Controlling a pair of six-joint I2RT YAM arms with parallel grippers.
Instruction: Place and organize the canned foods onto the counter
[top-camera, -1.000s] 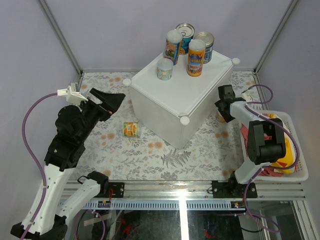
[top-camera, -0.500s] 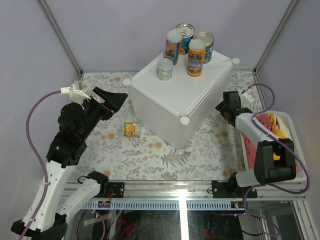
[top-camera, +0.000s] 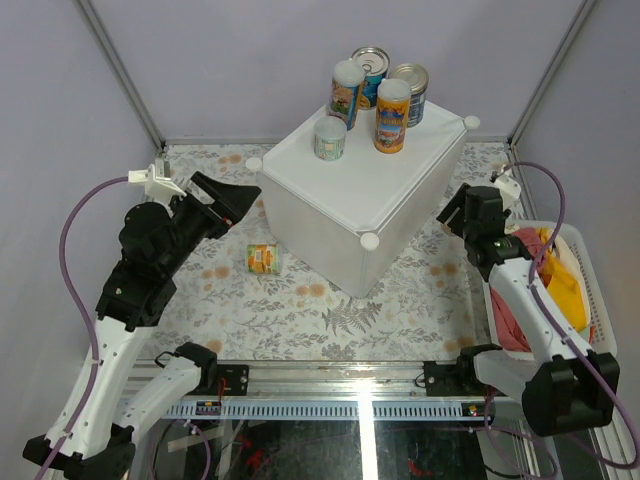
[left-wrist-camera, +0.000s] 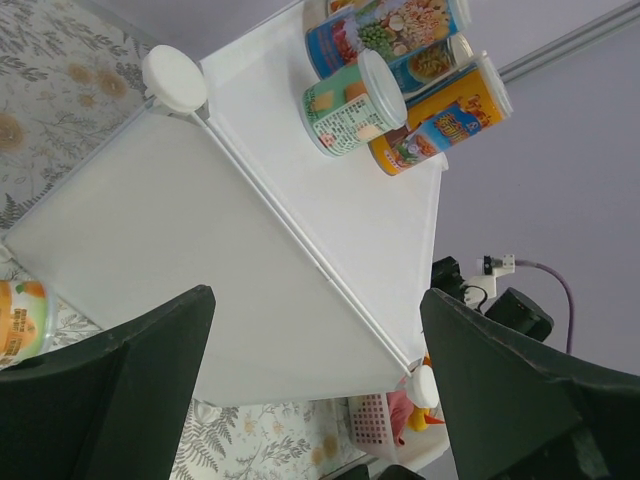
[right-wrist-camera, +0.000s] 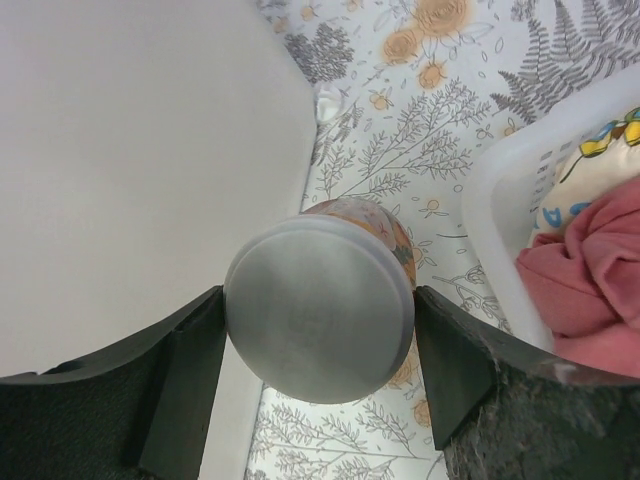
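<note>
Five cans (top-camera: 392, 115) on counter (top-camera: 345, 195), one below, one in right hand (right-wrist-camera: 318, 325)

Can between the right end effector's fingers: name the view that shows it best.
Right wrist: the can fills the centre, lid toward the camera, fingers against both sides. Top external hides it behind the right end effector; left wrist shows nothing clear of it.

white counter (left-wrist-camera: 160, 230), tins (left-wrist-camera: 355, 105) clustered on top
</note>
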